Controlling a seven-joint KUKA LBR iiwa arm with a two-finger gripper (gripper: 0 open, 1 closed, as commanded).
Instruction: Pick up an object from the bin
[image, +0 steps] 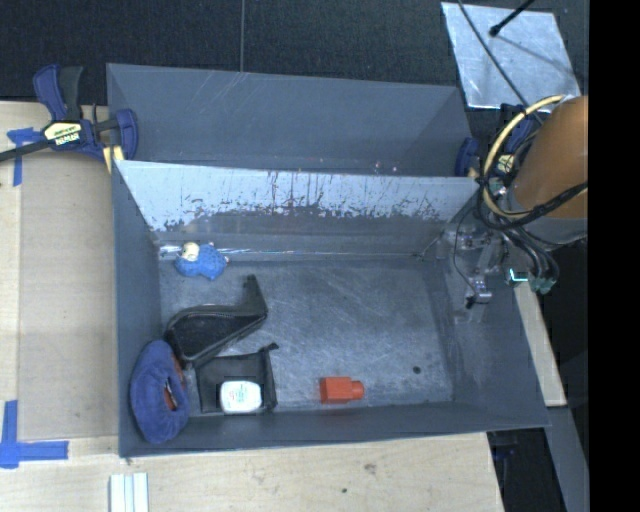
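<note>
My gripper (479, 283) hangs at the bin's right side, over the sloping right wall, with nothing seen in it. Nearest to it on the bin floor is a small red block (341, 390), lying near the front wall and well to the gripper's left. A black tape dispenser (217, 331) with a white roll (240, 396) lies at the front left. Against its left side sits a dark blue cloth pouch (155, 392).
A small blue and white crumpled thing (201, 260) lies at the back left corner of the floor. The bin's walls slope up steeply on all sides. The arm, with its orange cover and cables, reaches in from the right.
</note>
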